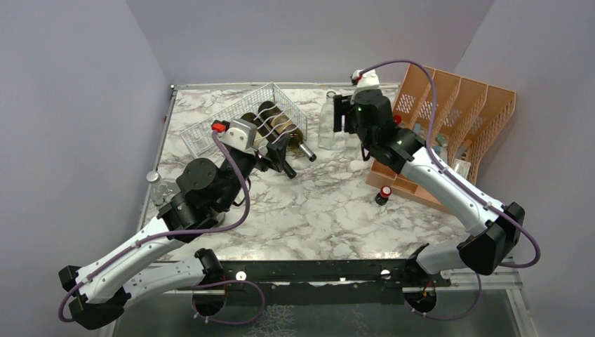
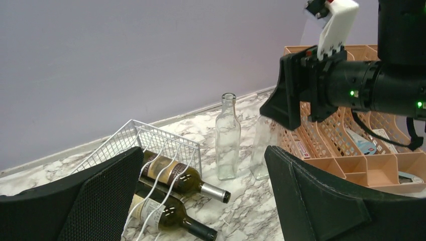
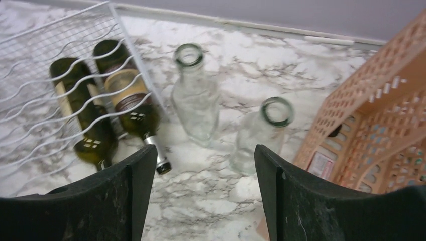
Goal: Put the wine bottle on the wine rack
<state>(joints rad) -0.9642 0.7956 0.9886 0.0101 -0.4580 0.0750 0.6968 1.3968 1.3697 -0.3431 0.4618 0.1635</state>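
1. The wine rack (image 1: 210,130) is set at back-left of the bench (image 1: 323,210), at an angle to its edge.
2. Two dark wine bottles (image 3: 128,98) are lodged side by side under the rack's wavy wires, necks sticking out toward bench centre.
3. Two clear bottles (image 2: 227,135) are stood upright, uncapped, just beside each other on the bench, between the rack and the orange organizer (image 1: 484,112). Neither is touched.
4. Left gripper (image 1: 281,154): jaws apart, nothing held, kept well above the level of the necks of the racked pair.
5. Right gripper (image 3: 203,155): jaws apart, empty, held above the clear bottles so that their mouths are looked down on.
6. Step in hand (judged):
   - If the task's bottle is one of the dark pair, placement looks done and only L arm's pull-back is left.
   - If a clear one is meant, R arm's approach for the pick is under way.
   - Which clear bottle is aimed at can't be told.
7. Next move, in the pick case:
   - Jaws are to be lowered around one bottle w/o knocking its close neighbour.
   - A firm, centred grip is called for, as the glass is prob. slippery.
   - The bottle then has to be tipped flat and slid into a free slot beside the dark pair.
   - L jaws are to be kept clear of the rack mouth.
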